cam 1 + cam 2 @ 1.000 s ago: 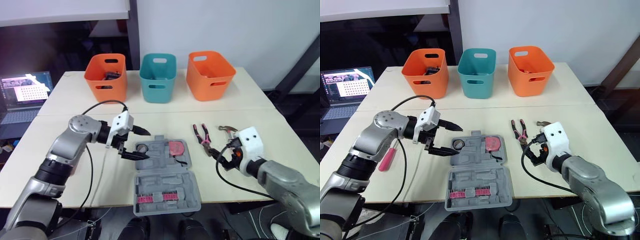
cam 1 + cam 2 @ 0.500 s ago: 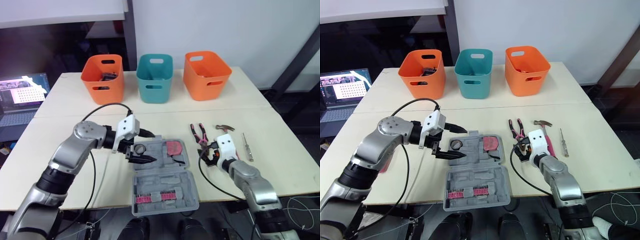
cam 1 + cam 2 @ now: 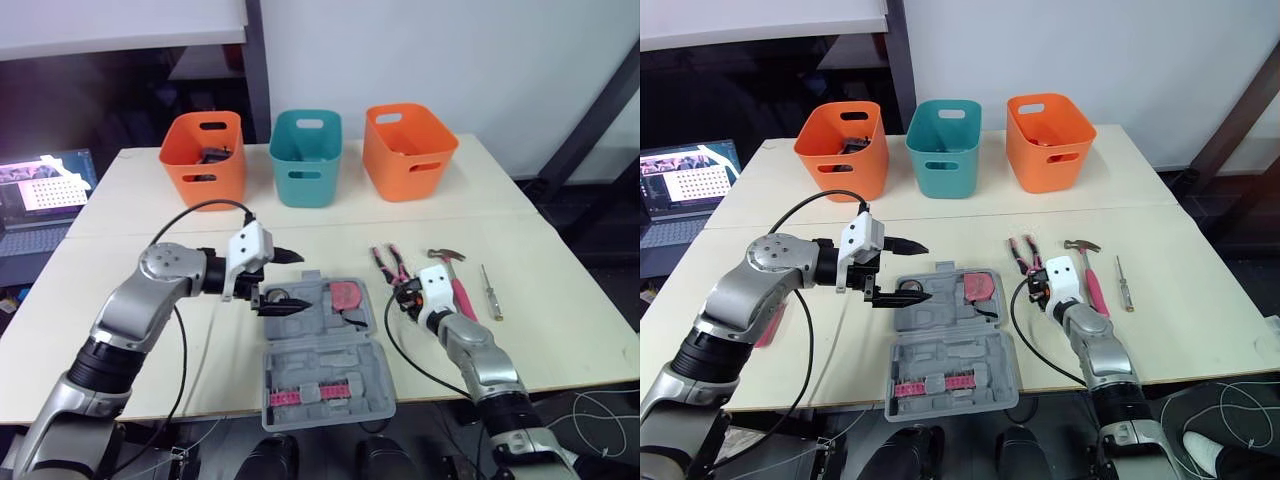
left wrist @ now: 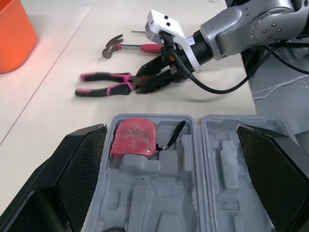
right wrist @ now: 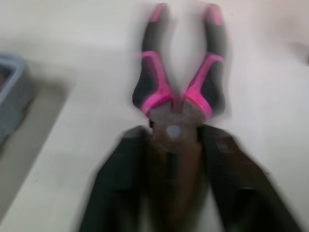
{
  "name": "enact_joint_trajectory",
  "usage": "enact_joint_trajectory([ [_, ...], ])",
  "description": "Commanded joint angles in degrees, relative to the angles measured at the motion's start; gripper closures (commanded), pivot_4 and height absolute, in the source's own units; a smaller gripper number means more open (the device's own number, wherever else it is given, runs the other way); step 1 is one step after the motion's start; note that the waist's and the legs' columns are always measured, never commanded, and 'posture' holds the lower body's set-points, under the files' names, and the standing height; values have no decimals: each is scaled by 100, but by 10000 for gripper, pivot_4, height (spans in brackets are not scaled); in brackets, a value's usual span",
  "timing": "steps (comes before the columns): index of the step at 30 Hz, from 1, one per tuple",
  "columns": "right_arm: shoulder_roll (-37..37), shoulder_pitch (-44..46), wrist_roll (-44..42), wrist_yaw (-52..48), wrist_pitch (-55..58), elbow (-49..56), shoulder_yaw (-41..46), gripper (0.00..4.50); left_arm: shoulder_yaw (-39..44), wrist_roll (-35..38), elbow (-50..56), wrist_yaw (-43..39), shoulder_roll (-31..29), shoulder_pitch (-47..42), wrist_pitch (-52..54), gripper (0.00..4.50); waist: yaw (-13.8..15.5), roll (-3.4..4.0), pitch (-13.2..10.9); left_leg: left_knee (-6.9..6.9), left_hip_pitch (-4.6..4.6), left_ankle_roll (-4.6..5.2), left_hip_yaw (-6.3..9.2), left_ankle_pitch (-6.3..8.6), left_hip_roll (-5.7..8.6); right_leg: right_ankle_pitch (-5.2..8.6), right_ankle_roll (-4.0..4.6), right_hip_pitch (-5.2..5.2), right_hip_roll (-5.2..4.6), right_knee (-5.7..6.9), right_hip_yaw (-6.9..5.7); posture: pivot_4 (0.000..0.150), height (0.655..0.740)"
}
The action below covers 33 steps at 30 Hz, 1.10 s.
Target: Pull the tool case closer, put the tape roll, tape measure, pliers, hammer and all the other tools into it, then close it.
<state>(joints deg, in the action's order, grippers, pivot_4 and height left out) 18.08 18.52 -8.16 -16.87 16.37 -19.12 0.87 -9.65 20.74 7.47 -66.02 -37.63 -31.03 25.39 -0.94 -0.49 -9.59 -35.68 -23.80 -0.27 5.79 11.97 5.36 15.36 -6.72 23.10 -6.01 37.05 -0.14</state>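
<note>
Grey tool case (image 3: 950,355), pliers (image 5: 173,126) apparently pink and black.

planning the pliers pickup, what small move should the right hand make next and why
Probably close the right hand on the pliers. In the right wrist view its fingers sit either side of the pliers' metal head and look apart, and the pliers lie on the table, outside the open tool case.

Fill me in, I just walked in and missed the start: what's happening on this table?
The robot is packing tools into the open grey tool case. Its right gripper has its fingers open around the head of the pliers, which lie on the table. Its left gripper hovers open over the case, where the red tape measure already sits. The hammer and screwdriver lie on the table.
</note>
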Motion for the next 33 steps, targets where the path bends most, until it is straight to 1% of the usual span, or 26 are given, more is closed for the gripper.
enact_joint_trajectory([
  [1, 62, -88, 43, 39, 32, 130, 155, 35304, 225, 45, 81, 16, -81, 80, -138, 0, 2, 1, 1, 0, 0, 0, 0, 0, 0, 0, 0, 0, 0, 0, 1, 1500, 7329],
  [7, 395, -230, 67, -68, 397, 1111, 202, 35304, 314, 29, -36, -15, -176, 301, -231, 0, 25, 2, 0, 0, -1, 0, 0, 0, 2, 0, 0, 1, -3, 0, 2, 1500, 7329],
  [10, 744, -107, 45, -294, 954, 1711, 152, 35304, 427, 1, -200, -33, -271, 499, -354, 0, 2, 6, -2, 2, -1, 0, -4, 0, 1, 0, 0, 6, -3, 1, 6, 1500, 7329],
  [12, 1200, 45, 341, -497, 1283, 2064, -106, 35304, 531, -30, -327, -26, -357, 683, -495, 0, -14, 6, -2, 5, -1, 0, -8, 0, -4, 1, 1, 11, 1, 3, 9, 1500, 7329],
  [13, 1451, 141, 448, -708, 1325, 2215, -241, 35304, 619, -20, -381, -14, -378, 777, -593, 0, -14, 10, -4, 8, -1, 0, -10, 0, -5, 1, 2, 12, 1, 3, 10, 1500, 7329],
  [16, 2055, 568, 165, -1647, 1778, 2550, -454, 35304, 953, 122, -549, 93, -368, 1001, -696, 0, -7, 9, -6, 10, -1, 0, -21, 0, -7, 1, 2, 18, 0, 2, 15, 1500, 7329],
  [19, 2674, 1374, -340, -3273, 2110, 2716, -892, 35304, 1272, 166, -596, 10, -455, 1376, -944, 0, -9, 8, -7, 8, -1, 2, -31, 2, -12, 1, 2, 18, -3, 1, 15, 1500, 7329],
  [20, 2778, 1595, -428, -3644, 2153, 2716, -1031, 35304, 1335, 168, -618, 1, -478, 1462, -990, 0, -10, 8, -8, 9, -1, 4, -36, 3, -15, 1, 2, 17, -5, -2, 15, 1500, 7329],
  [21, 2861, 1944, -395, -4126, 2156, 2648, -1359, 35304, 1432, 181, -597, 15, -512, 1636, -1016, 0, -21, 8, -8, 8, -1, 6, -38, 4, -16, 1, 2, 17, -9, -3, 15, 1500, 7329],
  [24, 2884, 2635, -179, -4956, 2054, 2409, -2087, 35304, 1628, 239, -481, 50, -573, 2008, -1066, 0, -11, 6, -8, 10, -1, 8, -44, 6, -18, 1, 2, 19, -23, -7, 14, 1500, 7329],
  [26, 2615, 3051, 24, -5284, 1952, 2187, -2586, 35304, 1822, 283, -284, 136, -600, 2377, -1043, 0, -12, 4, -9, 10, -1, 9, -47, 8, -16, 1, 2, 20, -31, -9, 14, 1500, 7329],
  [29, 2231, 3345, 230, -5424, 1863, 1905, -2978, 35304, 2026, 264, -104, 235, -630, 2850, -1065, 0, 4, 1, -10, 10, -5, 10, -49, 9, -13, 0, 2, 25, -37, -9, 14, 1500, 7329],
  [33, 1761, 3431, 555, -5359, 1692, 1563, -3317, 35304, 2284, 294, 68, 331, -617, 3472, -1153, 0, 29, 0, -10, 8, -15, 9, -46, 9, -9, -1, 3, 41, -43, -8, 15, 1500, 7329],
])
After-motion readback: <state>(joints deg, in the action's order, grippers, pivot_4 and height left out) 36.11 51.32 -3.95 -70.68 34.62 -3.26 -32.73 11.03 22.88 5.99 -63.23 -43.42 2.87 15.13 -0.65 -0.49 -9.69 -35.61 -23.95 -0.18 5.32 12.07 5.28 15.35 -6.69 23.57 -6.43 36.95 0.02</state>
